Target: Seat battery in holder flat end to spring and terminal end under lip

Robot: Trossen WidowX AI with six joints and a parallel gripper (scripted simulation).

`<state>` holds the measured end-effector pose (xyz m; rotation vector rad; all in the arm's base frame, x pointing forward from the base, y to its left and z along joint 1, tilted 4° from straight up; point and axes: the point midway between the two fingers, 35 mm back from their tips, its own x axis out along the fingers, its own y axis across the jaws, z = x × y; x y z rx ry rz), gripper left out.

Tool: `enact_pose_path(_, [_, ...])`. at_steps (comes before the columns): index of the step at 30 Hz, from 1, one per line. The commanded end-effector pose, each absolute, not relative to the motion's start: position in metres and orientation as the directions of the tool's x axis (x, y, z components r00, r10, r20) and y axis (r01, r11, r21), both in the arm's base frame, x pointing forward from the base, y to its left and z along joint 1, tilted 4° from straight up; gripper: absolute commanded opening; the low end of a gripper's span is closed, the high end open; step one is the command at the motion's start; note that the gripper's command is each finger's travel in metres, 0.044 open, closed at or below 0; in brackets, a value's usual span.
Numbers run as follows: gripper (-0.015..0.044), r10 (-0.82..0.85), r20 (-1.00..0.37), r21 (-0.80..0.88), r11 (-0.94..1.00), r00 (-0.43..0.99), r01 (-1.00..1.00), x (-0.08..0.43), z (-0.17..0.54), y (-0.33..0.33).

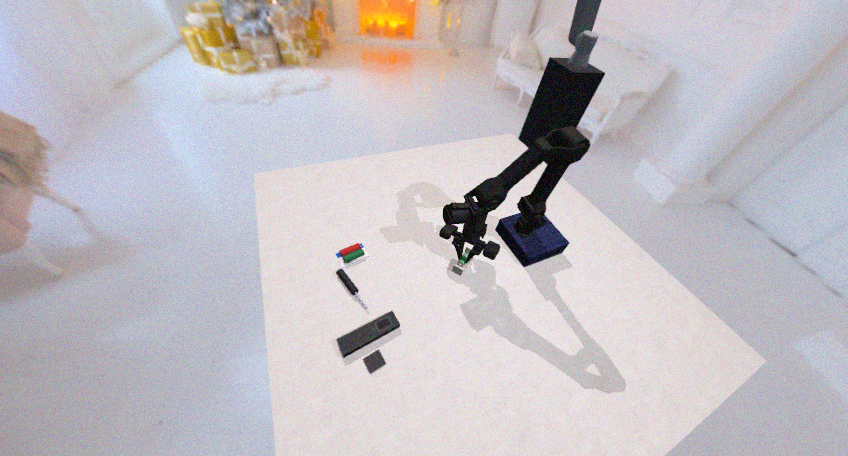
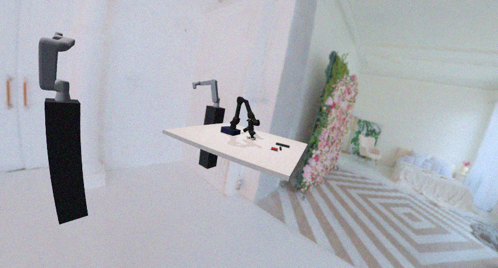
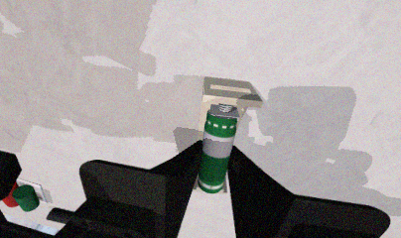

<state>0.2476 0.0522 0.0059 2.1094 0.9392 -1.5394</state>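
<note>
Green and grey battery [image 3: 216,151] is sitting clamped between the two dark fingers of the pincer [image 3: 213,166], which is gripping it about its lower half. In the wrist view the battery's far end, with a dashed white band, is pointing at the holder [image 3: 230,92], a small pale tray on the surface [image 3: 307,45]. A coiled spring [image 3: 225,107] is showing right at that far end; whether the two are touching, cannot tell. Battery is appearing lined up with the holder's long axis, but whether it is lying flat in it or hanging tilted above it is not readable.

In the top view the arm [image 1: 505,181] is reaching down from its blue base [image 1: 532,240], with the pincer [image 1: 465,255] low over the holder [image 1: 458,267], just beside the base.

Well apart to the side: a small tray [image 1: 352,254] carrying a red and a green cylinder, a screwdriver [image 1: 351,286] below it, then a long black bar [image 1: 367,334] and a little dark square [image 1: 374,362] just beside that. The red and green cylinders are also peeking in at the lower left corner of the wrist view.
</note>
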Motion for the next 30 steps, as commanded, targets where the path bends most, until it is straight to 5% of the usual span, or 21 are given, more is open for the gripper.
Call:
enact_pose_path(1, [0.0072,0.272,-0.951,-0.1,-0.721,0.147,0.686,0.2443,0.0015,0.0502])
enact_pose_path(30, [0.0072,0.13,-0.991,-0.099,-0.725,-0.005,0.681,0.249,0.0003,0.0549])
